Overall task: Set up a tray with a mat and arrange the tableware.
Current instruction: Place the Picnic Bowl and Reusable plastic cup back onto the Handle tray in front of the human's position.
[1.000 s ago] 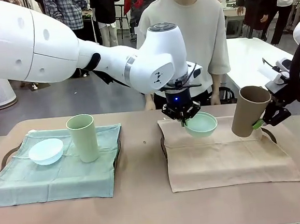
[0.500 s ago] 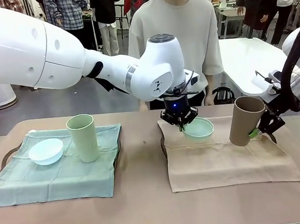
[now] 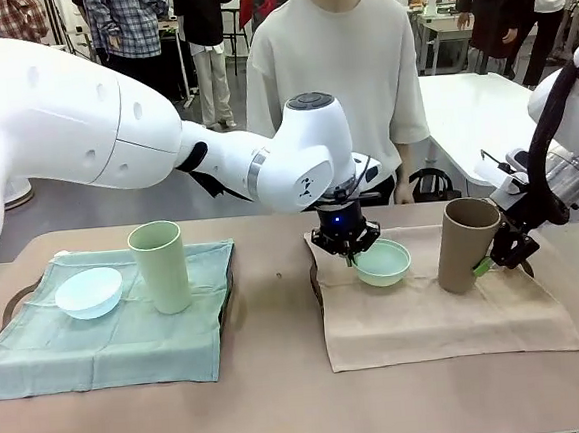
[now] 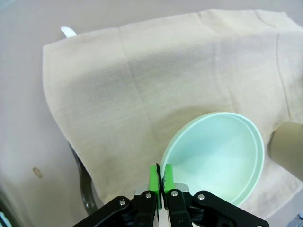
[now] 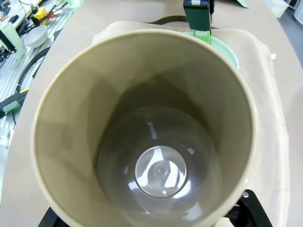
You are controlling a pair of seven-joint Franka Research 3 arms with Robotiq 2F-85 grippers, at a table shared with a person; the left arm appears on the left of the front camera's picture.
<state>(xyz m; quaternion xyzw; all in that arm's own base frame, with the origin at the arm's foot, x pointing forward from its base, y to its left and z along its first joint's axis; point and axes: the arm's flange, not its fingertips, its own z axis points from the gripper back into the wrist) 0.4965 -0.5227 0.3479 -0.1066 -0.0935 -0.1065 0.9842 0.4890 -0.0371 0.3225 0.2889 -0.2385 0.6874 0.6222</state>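
Placement of the mint bowl [image 3: 383,262] and tan cup [image 3: 466,244] on the beige mat [image 3: 438,315].
Left gripper [image 4: 161,182] jaws are pinched on the bowl rim, right gripper [image 3: 495,257] jaws clamped on the cup; release is judged next.

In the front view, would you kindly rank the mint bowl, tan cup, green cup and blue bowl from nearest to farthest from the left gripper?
From the left gripper:
1. Mint bowl, right at its fingers, on the beige mat.
2. Tan cup, to the right, on the same mat.
3. Green cup, on the left mat.
4. Blue bowl, farthest left.
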